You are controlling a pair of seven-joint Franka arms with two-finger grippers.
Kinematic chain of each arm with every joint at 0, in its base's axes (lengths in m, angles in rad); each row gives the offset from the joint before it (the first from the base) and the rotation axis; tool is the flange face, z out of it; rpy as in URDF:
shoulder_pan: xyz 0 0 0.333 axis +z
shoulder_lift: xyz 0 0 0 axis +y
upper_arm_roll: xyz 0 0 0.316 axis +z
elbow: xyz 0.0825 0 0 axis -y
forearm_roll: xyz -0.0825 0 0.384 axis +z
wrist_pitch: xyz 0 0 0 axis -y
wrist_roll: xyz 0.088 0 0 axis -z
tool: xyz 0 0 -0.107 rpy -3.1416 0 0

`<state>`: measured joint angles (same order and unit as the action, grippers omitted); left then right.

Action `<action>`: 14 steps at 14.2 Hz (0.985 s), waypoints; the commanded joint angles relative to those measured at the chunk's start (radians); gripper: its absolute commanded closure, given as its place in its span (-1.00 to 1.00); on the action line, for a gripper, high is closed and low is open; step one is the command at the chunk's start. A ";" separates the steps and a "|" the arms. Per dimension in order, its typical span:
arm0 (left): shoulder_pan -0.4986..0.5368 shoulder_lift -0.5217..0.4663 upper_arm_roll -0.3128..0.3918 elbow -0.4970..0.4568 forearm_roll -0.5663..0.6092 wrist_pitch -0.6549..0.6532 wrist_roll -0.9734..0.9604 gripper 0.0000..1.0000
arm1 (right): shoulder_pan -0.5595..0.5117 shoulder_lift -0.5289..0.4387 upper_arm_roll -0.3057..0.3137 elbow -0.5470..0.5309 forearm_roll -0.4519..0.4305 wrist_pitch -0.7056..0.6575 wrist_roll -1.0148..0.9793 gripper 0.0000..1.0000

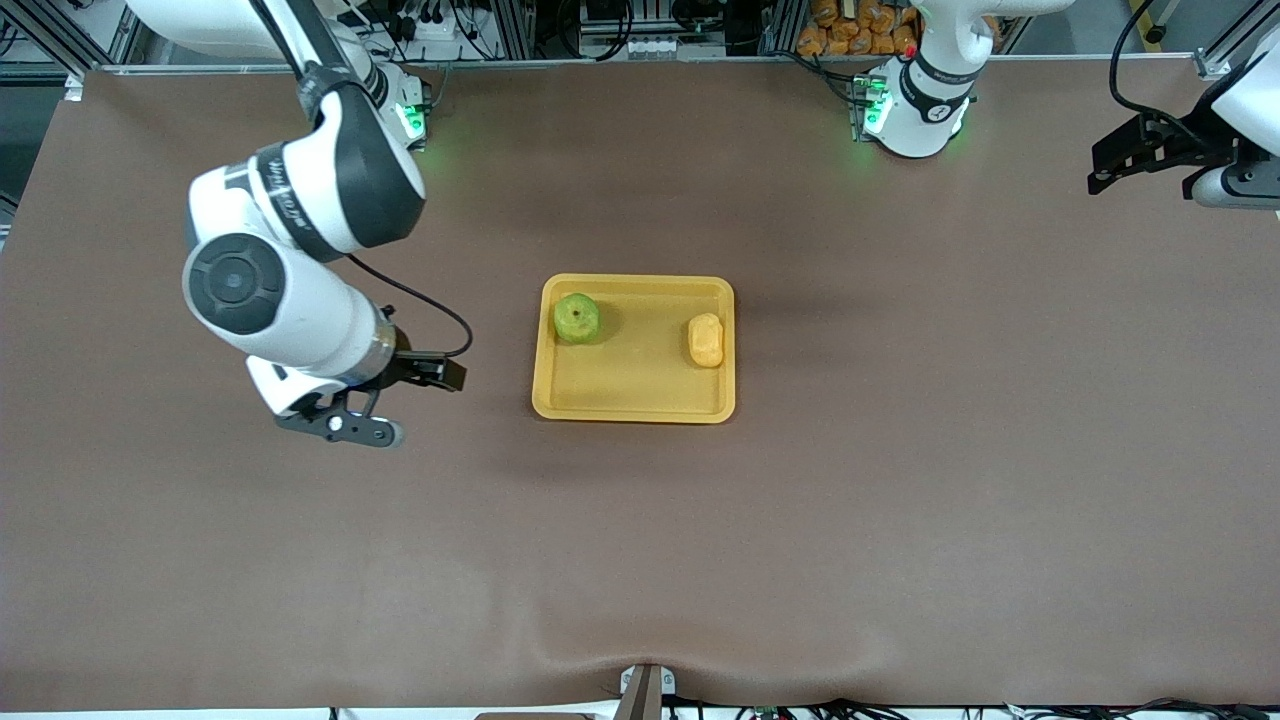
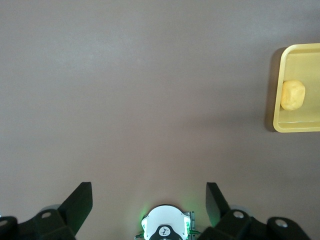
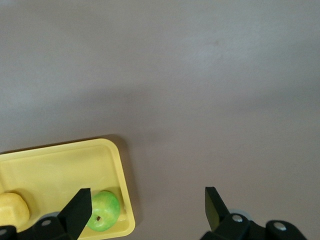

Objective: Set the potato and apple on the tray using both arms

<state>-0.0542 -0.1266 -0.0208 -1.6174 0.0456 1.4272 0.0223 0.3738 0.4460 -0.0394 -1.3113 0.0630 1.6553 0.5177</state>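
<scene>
Already the tray (image 1: 634,401) sits mid-tabletop (image 1: 900,520) with both items on it: the apple (image 1: 577,317) in the corner farther from the front camera toward the right arm's end, stem dimple up, and the potato (image 1: 705,339) against the rim toward the left arm's end, the two well apart. The right gripper (image 1: 352,418) hangs over bare tabletop just beside the tray, on the right arm's end, jaws wide and holding nothing; its wrist view catches only part of the tray, the apple partly covered by a finger (image 3: 79,214) and the potato (image 3: 12,210) cut off at the picture's edge. The left gripper (image 1: 1140,160) is pulled up near the tabletop's edge, well apart from the tray, and much of its arm runs out of the front view. Its jaws are also spread wide and empty; its wrist view shows just a slice of tray (image 2: 278,125) with the potato (image 2: 292,95), the apple out of sight.
</scene>
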 commanded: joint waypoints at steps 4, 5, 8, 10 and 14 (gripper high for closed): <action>0.002 -0.041 -0.001 -0.022 -0.020 -0.022 0.005 -1.00 | -0.125 -0.056 0.018 0.001 -0.011 -0.017 -0.186 -1.00; 0.002 -0.041 -0.001 -0.021 -0.020 -0.022 0.005 -1.00 | -0.139 -0.064 0.016 0.000 -0.011 -0.017 -0.214 -1.00; 0.004 -0.041 0.001 -0.021 -0.020 -0.022 0.004 -1.00 | -0.182 -0.082 0.016 -0.006 -0.026 -0.028 -0.266 -1.00; 0.004 -0.048 0.002 -0.022 -0.020 -0.028 0.002 -1.00 | -0.208 -0.087 0.016 -0.006 -0.041 -0.026 -0.326 -1.00; 0.005 -0.053 0.002 -0.022 -0.020 -0.037 -0.028 -1.00 | -0.280 -0.101 0.016 -0.008 -0.042 -0.025 -0.459 -1.00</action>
<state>-0.0529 -0.1460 -0.0200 -1.6179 0.0456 1.3991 0.0058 0.1346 0.3734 -0.0413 -1.3032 0.0355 1.6361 0.1240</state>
